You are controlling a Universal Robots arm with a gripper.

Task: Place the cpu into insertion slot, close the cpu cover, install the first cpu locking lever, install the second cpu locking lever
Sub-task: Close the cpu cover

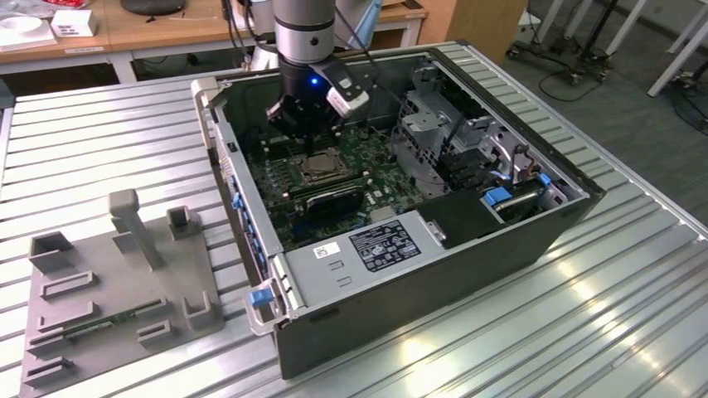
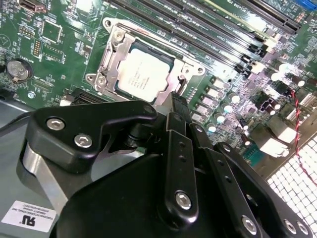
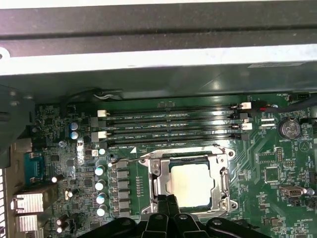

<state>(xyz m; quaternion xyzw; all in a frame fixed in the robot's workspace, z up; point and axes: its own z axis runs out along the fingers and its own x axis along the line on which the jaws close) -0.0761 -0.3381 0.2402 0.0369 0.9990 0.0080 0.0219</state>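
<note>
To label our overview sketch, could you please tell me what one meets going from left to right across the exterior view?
Grey moulded plastic fixture plate → small blue plastic latch → pale silvery square cpu → blue plastic drive-bay tab.

pale square cpu (image 2: 143,74) lies flat in its socket, cpu cover (image 2: 114,53) down around it.

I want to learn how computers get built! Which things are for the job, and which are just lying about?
For the job:
cpu
cover, down around the cpu
gripper, shut, at the cover's edge

Just lying about:
grey rack
memory slots
coin battery
</note>
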